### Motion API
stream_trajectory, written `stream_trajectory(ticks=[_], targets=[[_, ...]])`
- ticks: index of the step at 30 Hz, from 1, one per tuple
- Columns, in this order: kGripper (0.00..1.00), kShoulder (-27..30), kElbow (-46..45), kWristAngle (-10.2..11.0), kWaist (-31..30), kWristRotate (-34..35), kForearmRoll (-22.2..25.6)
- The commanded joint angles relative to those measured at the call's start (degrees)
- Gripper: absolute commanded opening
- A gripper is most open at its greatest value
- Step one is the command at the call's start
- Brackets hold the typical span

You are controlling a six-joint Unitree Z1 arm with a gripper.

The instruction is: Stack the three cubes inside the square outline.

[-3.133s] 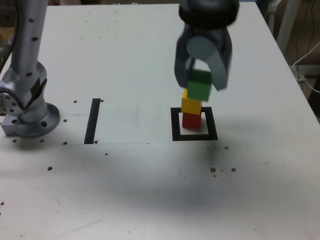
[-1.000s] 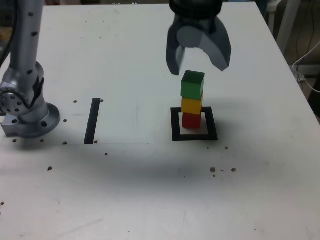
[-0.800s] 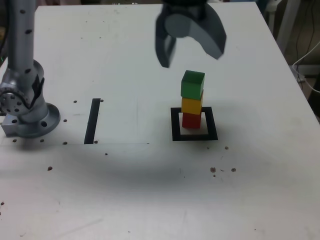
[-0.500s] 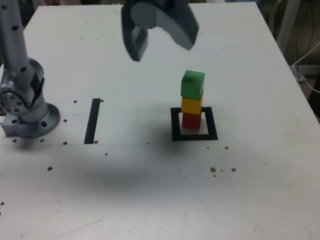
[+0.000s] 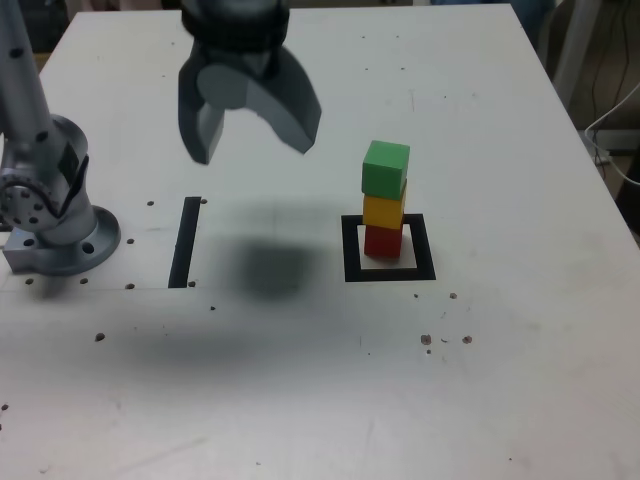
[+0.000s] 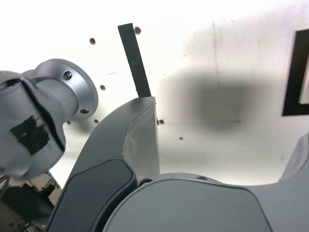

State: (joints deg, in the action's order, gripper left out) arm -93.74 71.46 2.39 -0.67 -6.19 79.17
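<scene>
A straight black tape strip (image 5: 185,242) lies flat on the white, dark-spotted surface (image 5: 480,370); a thin white cable (image 5: 608,118) curves beside the surface's edge at the exterior view's right.

Stand stacked: green cube (image 5: 385,171) atop yellow cube (image 5: 383,211) atop red cube (image 5: 383,242), inside flat black square (image 5: 352,262) with pale centre.

The tool (image 5: 253,150) hangs above the bench (image 5: 480,360), its jaws spread wide with nothing between them. Beyond the tool, toward the exterior view's left, the arm's base (image 5: 75,240) stands on the bench, its lower link (image 5: 25,90) rising steeply.
</scene>
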Motion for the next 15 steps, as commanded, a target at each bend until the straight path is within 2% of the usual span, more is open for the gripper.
stream_trajectory(ticks=[1,9,15], targets=[[1.0,1.05,-4.91,0.07,-0.12,0.37,-3.79],[1.0,1.66,-16.74,0.81,-0.62,3.32,-12.46],[1.0,1.3,-19.49,0.95,-2.9,6.78,-14.87]])
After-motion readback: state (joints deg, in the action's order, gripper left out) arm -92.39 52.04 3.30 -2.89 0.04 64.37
